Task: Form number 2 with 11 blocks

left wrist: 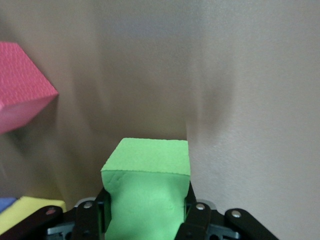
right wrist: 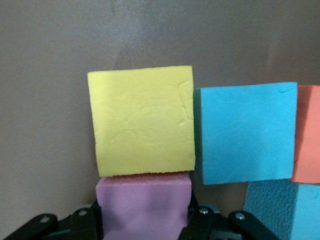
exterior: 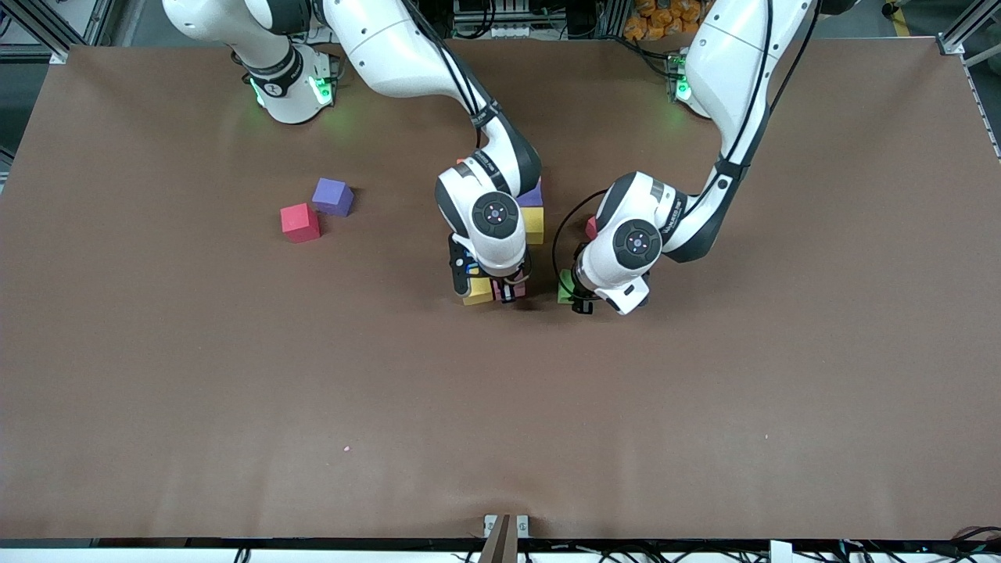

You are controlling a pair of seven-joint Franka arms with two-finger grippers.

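The right gripper [exterior: 508,293] squeezes a pink block [right wrist: 144,205] at 6 o'clock, touching the yellow block [right wrist: 141,121], while the left gripper [exterior: 577,301] squeezes the green block [left wrist: 146,200] at 6 o'clock, apart.

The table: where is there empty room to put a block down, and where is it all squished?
The table is bare nearer the front camera than both end effectors, and again between the purple block with its red cube and the right arm. It is crowded under the right end effector with its pink block, and beside the left end effector gripping the green block.
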